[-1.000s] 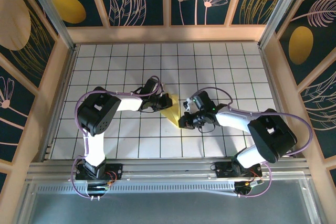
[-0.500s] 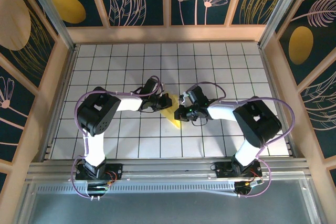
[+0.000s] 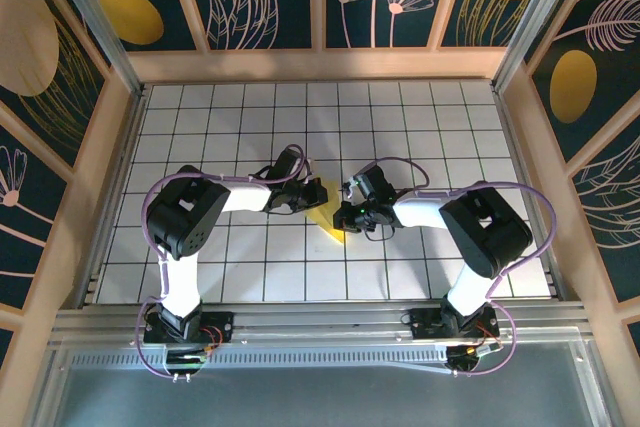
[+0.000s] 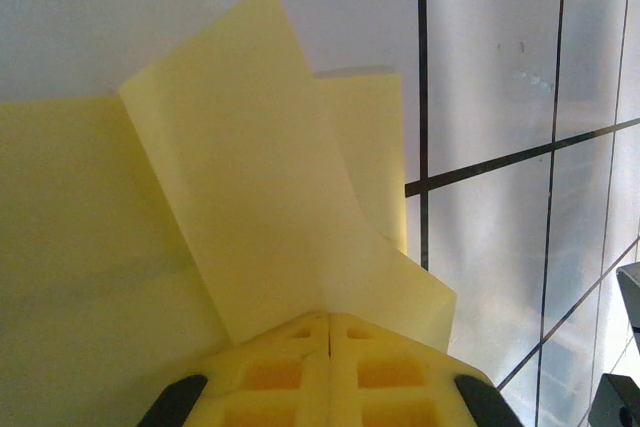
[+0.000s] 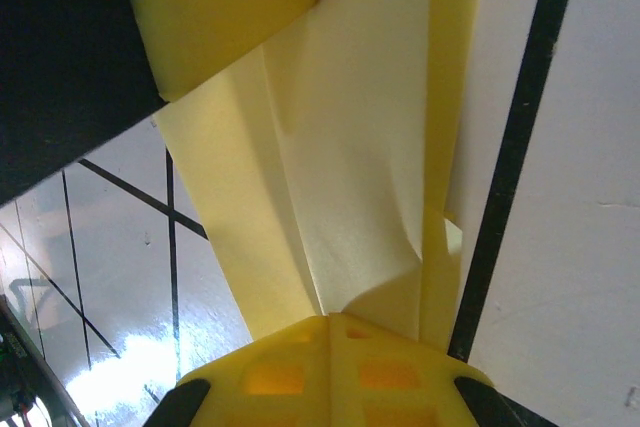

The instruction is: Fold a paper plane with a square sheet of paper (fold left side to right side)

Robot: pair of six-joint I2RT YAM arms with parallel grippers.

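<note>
Top external view: both arms reached inward over the white grid table (image 3: 420, 117), elbows bent, wrists meeting near the table's middle. Left gripper (image 3: 316, 193) pointed right, right gripper (image 3: 346, 215) pointed left, the two close together with the paper (image 3: 328, 222) between and under them. Paper was folded into a narrow yellow wedge lying on the tiles, its near tip poking out just below the grippers.

No brands, labels or writing readable anywhere; wall panels carried only leaf and flower patterns.

Left wrist view: left gripper (image 4: 329, 325) had its yellow fingers (image 4: 270, 372) pressed together, the seam between them tight, and one paper (image 4: 240, 207) flap appeared to run into that seam, lifted and angled off the rest of the sheet lying flat on the table (image 4: 490, 237).

Right wrist view: right gripper (image 5: 327, 327) also pressed together, pinching a creased layer of paper (image 5: 350, 197) that bunched at the fingertips. Left arm's yellow finger (image 5: 220, 7) sat touching the same paper at the top.
</note>
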